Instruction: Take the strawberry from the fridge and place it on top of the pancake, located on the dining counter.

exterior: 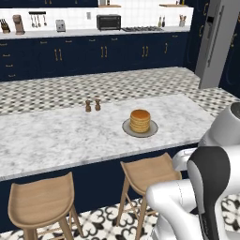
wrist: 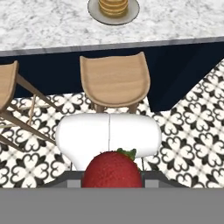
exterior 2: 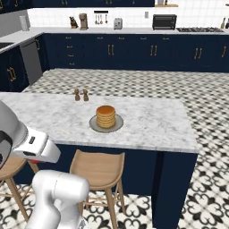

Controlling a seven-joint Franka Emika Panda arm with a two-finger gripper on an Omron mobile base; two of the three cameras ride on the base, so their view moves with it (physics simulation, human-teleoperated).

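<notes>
Marble bare around pancake (exterior: pixel 140 120); shakers (exterior: pixel 92 105) (two) close together.

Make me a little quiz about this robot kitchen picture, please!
1. True or false: the strawberry is already on the pancake.
2. What stands left of the pancake plate on the dining counter? A) two small brown shakers B) a toaster C) a bowl
3. Fill in: wooden ____ stand along the counter.

Key: 1 false, in the hand view it sits low, at the gripper; 2 A; 3 stools.
</notes>
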